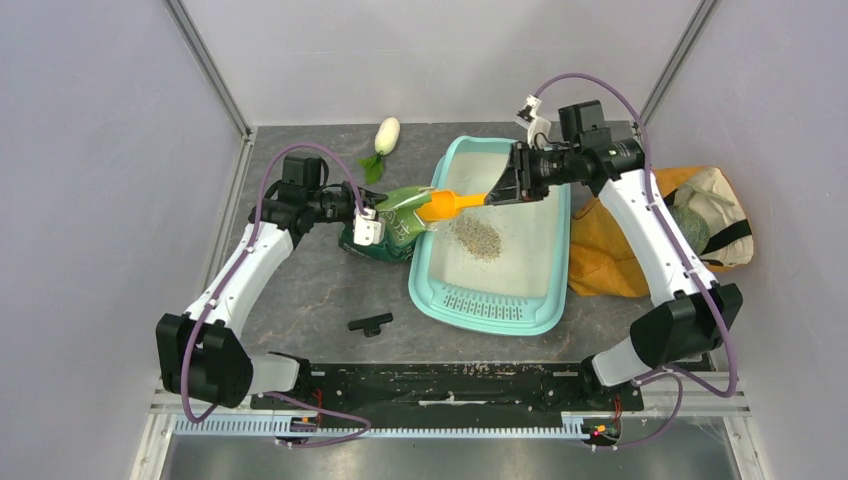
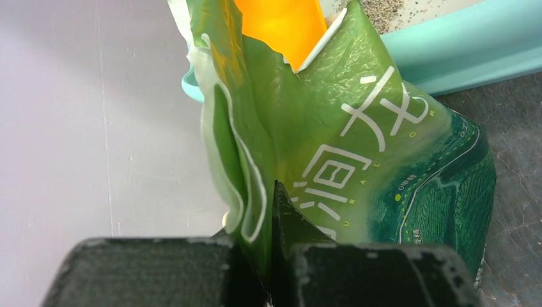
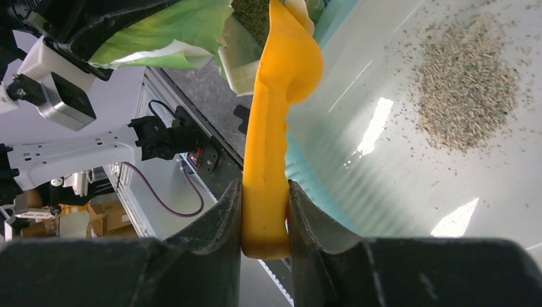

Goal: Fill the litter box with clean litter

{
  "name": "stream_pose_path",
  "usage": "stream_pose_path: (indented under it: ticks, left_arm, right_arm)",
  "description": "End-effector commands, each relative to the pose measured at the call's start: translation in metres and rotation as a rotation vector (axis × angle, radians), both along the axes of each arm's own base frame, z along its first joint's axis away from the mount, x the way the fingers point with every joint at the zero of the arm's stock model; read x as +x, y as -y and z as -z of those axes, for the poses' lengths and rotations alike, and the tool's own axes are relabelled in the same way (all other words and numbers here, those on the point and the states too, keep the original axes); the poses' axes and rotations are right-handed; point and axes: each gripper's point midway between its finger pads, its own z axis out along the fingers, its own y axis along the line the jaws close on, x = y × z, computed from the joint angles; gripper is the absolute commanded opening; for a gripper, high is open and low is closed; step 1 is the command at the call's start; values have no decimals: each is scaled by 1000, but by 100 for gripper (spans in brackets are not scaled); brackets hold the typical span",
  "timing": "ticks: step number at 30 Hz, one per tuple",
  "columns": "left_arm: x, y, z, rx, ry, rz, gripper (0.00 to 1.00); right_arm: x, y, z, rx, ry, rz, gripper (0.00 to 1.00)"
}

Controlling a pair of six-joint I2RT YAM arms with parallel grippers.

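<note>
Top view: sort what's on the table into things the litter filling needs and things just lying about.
In the job:
- litter box
- litter pile inside it
- green pouch, pinched by the left end effector
- orange scoop, gripped by the right end effector, its bowl in the pouch mouth

Lying about:
- white radish-like toy
- small black part
- orange cloth bag
</note>
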Motion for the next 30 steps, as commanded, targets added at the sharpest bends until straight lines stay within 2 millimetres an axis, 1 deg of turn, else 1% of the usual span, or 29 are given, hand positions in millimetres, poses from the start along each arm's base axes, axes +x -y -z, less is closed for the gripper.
stream_pose_path:
  ticks: [1,2,6,9,11,14,17,18,21,24,28,30]
  left_arm:
    - [-11,20,-62,-89,231,127,2]
    - [-11,20,-61,-88,231,128,2]
    - [-11,20,-61,-88,233,130,2]
    - [-12,21,-63,-91,239,134,2]
    - [-13,22,-64,-93,242,139,2]
    - [-14,22,-64,-95,241,143,2]
    - [-16,22,-62,-95,238,142,2]
    - [-17,21,-62,-93,242,143,2]
    - [-18,21,-61,-91,245,142,2]
    - [-17,21,-59,-89,240,143,2]
    - [-15,22,-57,-89,241,148,2]
    - [-15,22,-55,-88,239,148,2]
  right_arm:
    - [18,-24,-28,39,73,7,0]
    - [20,-29,-24,13,69,11,0]
    - [31,-35,-2,-108,50,86,0]
    - [37,-40,9,-165,34,139,0]
    - [41,-49,14,-189,30,156,0]
    - [44,-69,20,-191,18,139,0]
    - [47,-84,31,-237,-3,138,0]
    - [49,-86,38,-264,-18,140,0]
    - [53,-95,51,-290,-48,142,0]
    - [55,-101,73,-320,-97,137,0]
    - [52,-111,104,-361,-166,115,0]
    - [50,-118,115,-370,-182,99,0]
